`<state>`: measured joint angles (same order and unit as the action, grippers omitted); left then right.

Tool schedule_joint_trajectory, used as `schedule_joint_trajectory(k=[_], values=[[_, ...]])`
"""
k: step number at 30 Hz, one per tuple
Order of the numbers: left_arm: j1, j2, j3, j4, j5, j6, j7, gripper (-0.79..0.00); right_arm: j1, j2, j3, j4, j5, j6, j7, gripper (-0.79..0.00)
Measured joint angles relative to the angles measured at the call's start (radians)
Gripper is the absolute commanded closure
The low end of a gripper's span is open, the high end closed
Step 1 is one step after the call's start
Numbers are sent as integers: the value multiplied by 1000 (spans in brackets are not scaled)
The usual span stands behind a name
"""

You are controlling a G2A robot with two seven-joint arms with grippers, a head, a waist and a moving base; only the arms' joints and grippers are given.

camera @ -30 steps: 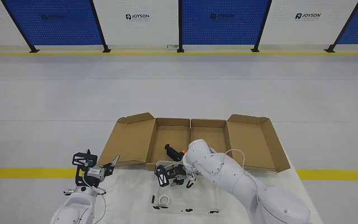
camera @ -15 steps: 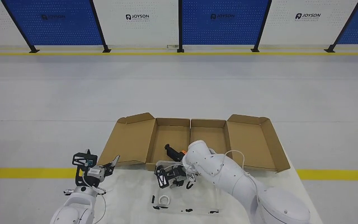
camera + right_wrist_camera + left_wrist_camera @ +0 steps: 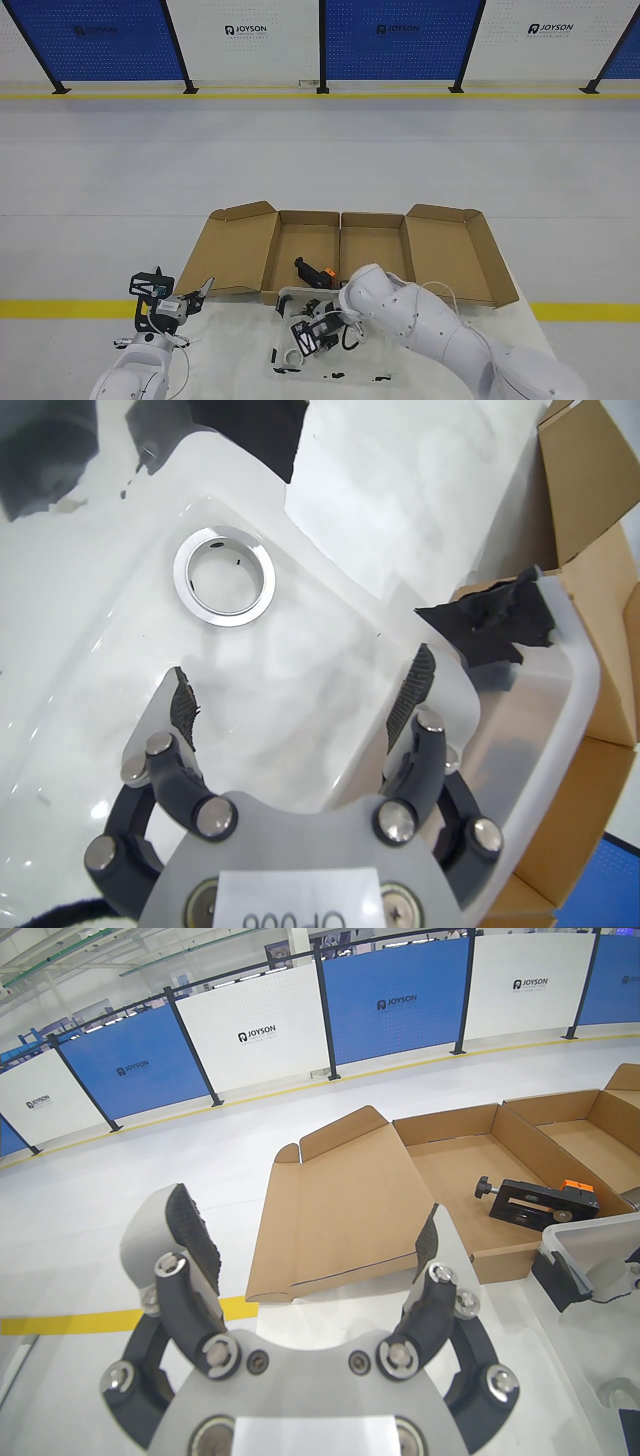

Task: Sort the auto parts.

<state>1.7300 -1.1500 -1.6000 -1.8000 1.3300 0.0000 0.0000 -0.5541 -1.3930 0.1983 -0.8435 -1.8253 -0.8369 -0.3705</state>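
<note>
Ahead of the right gripper point(image 3: 302, 680), open floor reaches the metal ring point(image 3: 224, 575); the wall of the clear bin point(image 3: 586, 680) crowds one finger.

Background and fixtures:
- Blue partition panels point(image 3: 95, 40), perforated, alternating with white partition panels point(image 3: 245, 40) that carry dark print; together they form a fence across the far side of the hall.
- Black posts point(image 3: 323, 45), slanted or upright, standing at the panel joints on flat feet.
- Yellow floor line point(image 3: 300, 96) running along the foot of the fence.
- Second yellow floor line point(image 3: 60, 309), nearer, passing behind the white table point(image 3: 220, 360).
- Pale grey floor point(image 3: 320, 160) between the two lines.
</note>
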Motion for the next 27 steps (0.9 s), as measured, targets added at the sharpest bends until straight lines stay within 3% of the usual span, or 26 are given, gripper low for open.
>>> schedule_joint_trajectory(k=[5, 9, 17, 20, 27], values=[[0, 0, 0, 0, 0, 0, 0, -785, -57, 110, 62, -184, -43, 45, 5, -785], [0, 0, 0, 0, 0, 0, 0, -785, -112, 196, 125, -358, -58, -22, 70, -785], [0, 0, 0, 0, 0, 0, 0, -785, -177, 251, 213, -517, -2, -96, 207, -785], [0, 0, 0, 0, 0, 0, 0, -785, -200, 276, 262, -551, 2, -51, 133, -785], [0, 0, 0, 0, 0, 0, 0, -785, -275, 387, 404, -550, -132, 46, -300, -785]])
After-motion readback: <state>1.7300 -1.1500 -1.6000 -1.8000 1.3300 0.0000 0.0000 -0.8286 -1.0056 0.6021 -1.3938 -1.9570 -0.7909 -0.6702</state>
